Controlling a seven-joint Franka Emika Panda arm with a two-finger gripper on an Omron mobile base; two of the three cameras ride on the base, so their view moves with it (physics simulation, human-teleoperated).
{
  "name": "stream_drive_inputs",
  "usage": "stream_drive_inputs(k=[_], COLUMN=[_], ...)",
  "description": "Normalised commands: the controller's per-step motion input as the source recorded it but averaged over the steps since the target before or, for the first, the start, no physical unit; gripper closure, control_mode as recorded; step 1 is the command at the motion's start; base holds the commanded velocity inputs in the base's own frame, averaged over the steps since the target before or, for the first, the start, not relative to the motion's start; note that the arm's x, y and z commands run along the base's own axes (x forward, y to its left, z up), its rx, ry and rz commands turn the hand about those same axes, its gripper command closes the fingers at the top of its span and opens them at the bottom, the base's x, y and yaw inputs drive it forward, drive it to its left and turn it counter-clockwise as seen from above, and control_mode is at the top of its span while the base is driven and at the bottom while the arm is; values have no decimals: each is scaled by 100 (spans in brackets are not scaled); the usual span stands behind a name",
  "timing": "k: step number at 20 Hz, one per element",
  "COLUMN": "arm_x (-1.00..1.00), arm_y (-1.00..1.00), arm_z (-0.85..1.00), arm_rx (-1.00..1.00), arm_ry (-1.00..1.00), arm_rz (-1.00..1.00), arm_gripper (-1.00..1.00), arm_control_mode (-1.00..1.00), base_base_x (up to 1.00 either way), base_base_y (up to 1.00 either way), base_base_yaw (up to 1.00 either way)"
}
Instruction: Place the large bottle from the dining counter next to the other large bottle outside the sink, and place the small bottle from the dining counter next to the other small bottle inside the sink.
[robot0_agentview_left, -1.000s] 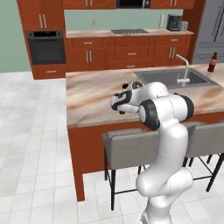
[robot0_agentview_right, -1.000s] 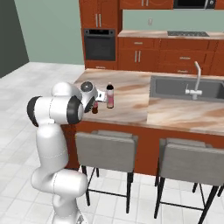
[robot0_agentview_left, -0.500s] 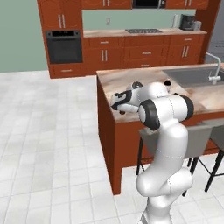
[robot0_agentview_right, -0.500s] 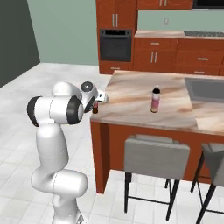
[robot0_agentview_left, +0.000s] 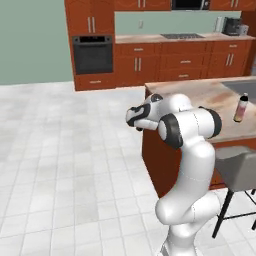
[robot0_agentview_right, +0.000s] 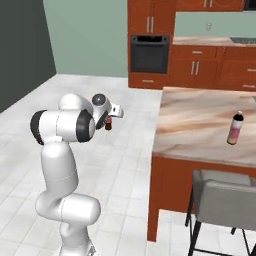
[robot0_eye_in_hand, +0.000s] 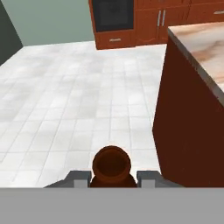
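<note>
— What's over on the left?

— Mostly white tiled floor (robot0_agentview_left: 60, 150), with a black oven (robot0_agentview_left: 93, 54) set in the red-brown cabinets at the back wall. The white arm (robot0_agentview_left: 187, 150) stands on the floor, off the end of the desk (robot0_agentview_right: 200, 125).

— And its hand?

— The gripper (robot0_agentview_right: 108, 121) is held out over the tiles, beside the desk's end panel, not above the stone top. Its jaws are clamped on the small bottle (robot0_agentview_right: 108, 123), the short dark brown one with a red label. From the hand view you look straight down at the bottle's round brown top (robot0_eye_in_hand: 111, 165), sitting between the two grey fingers (robot0_eye_in_hand: 78, 176).

— What's further right?

— The large bottle (robot0_agentview_right: 235, 128), with a black cap and a pink-to-yellow body, stands upright on the marbled top, well apart from the gripper. A grey stool (robot0_agentview_right: 225, 197) is tucked against the desk's near side below it.
</note>
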Motion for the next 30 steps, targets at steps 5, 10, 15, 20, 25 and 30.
stream_drive_inputs(k=[5, 10, 15, 20, 25, 30], arm_x=[0, 0, 0, 0, 0, 0], arm_y=[0, 0, 0, 0, 0, 0], arm_z=[0, 0, 0, 0, 0, 0], arm_rx=[0, 0, 0, 0, 0, 0], arm_ry=[0, 0, 0, 0, 0, 0], arm_rz=[0, 0, 0, 0, 0, 0], arm_gripper=[100, 100, 100, 100, 100, 100], arm_control_mode=[100, 100, 100, 100, 100, 100], base_base_x=[96, 100, 100, 100, 98, 86], base_base_y=[67, 55, 41, 23, 23, 27], base_base_yaw=[0, -1, -4, -14, -26, -29])
